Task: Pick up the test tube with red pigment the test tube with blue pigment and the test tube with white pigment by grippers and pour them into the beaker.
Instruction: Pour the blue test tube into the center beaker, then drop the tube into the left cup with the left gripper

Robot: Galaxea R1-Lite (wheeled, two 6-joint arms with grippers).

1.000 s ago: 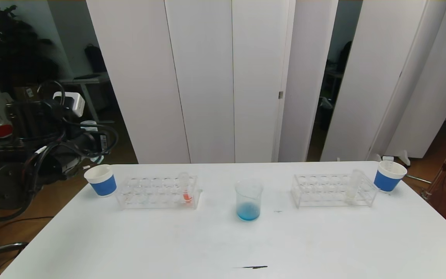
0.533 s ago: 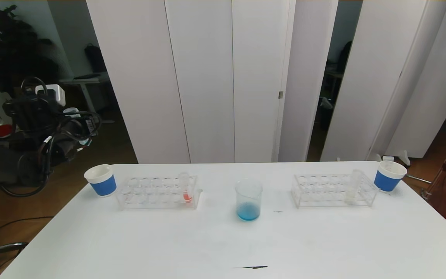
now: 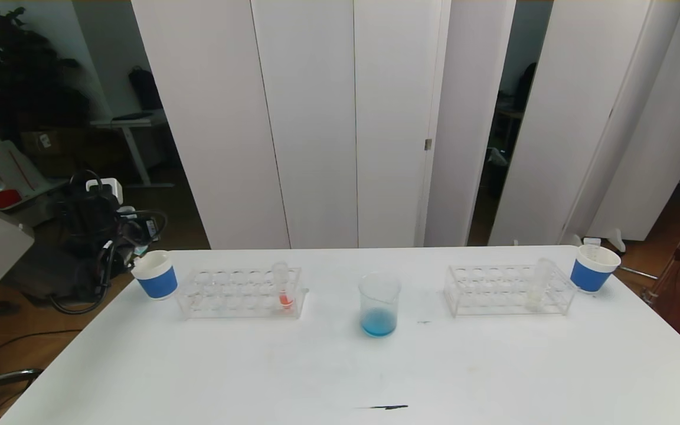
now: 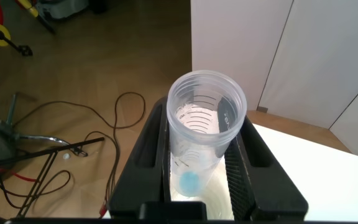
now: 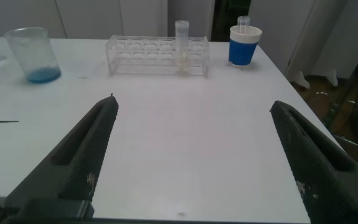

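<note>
Two racks sit on your white table point(image 3: 328, 378): the left rack point(image 3: 239, 293) holds the test tube with red pigment point(image 3: 283, 286) upright in a slot at its inner end, and the right rack point(image 3: 508, 289) holds the test tube with white pigment point(image 3: 538, 284) upright toward its outer end, pale liquid at the bottom. Between the racks, apart from both, stands the beaker point(image 3: 379, 304) with a shallow layer of blue liquid in it. Your left gripper point(image 4: 207, 163) is off the table's far left corner, just above and behind the left paper cup point(image 3: 153, 274) as the head view shows it. Its jaws are closed on the test tube with blue pigment point(image 4: 204, 134), which the left wrist view shows clamped between the two black fingers point(image 4: 149, 149), mouth toward the camera and a small blue residue at the bottom. Your right gripper point(image 5: 194, 130) does not appear in the head view; in the right wrist view its fingers are spread wide with nothing between them, low over the near part of the table, facing the right rack and the right paper cup point(image 5: 244, 43). That cup stands just beside the rack's outer end with a small clear tube point(image 5: 243, 22) sticking up out of it.
</note>
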